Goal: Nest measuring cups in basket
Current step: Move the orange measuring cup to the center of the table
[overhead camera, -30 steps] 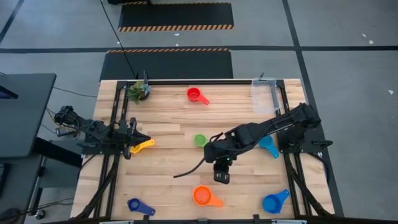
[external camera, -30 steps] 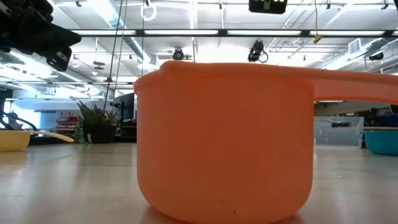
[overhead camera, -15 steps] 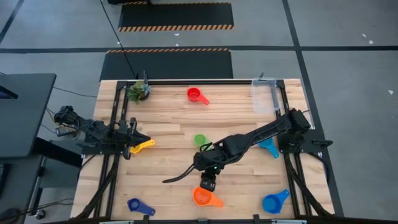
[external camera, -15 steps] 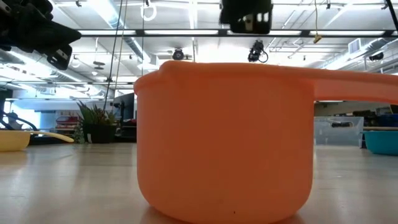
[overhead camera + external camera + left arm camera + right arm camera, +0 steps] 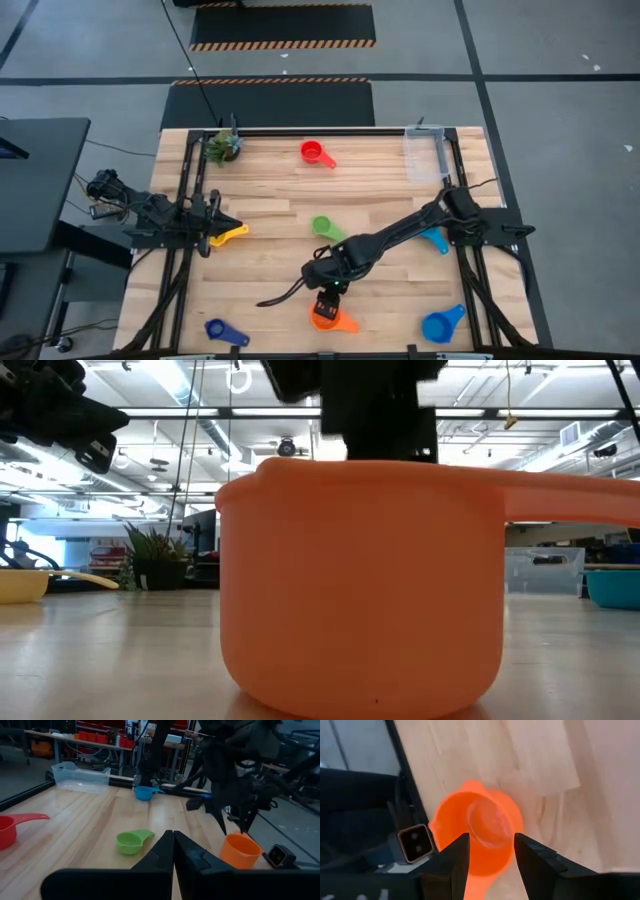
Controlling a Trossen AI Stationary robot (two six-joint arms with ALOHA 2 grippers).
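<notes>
One orange cup (image 5: pixel 325 317) sits far from the basket (image 5: pixel 425 153), at the opposite edge of the table (image 5: pixel 270 190). The right gripper (image 5: pixel 489 851) hangs right over it, fingers partly open and empty, probably lined up to grab its rim. The left gripper (image 5: pixel 173 851) waits shut by the yellow cup (image 5: pixel 228 235).

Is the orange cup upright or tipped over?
Upright. The orange cup sits flat on its base, rim level, in the low view; the right wrist view looks down into its open, empty bowl.
</notes>
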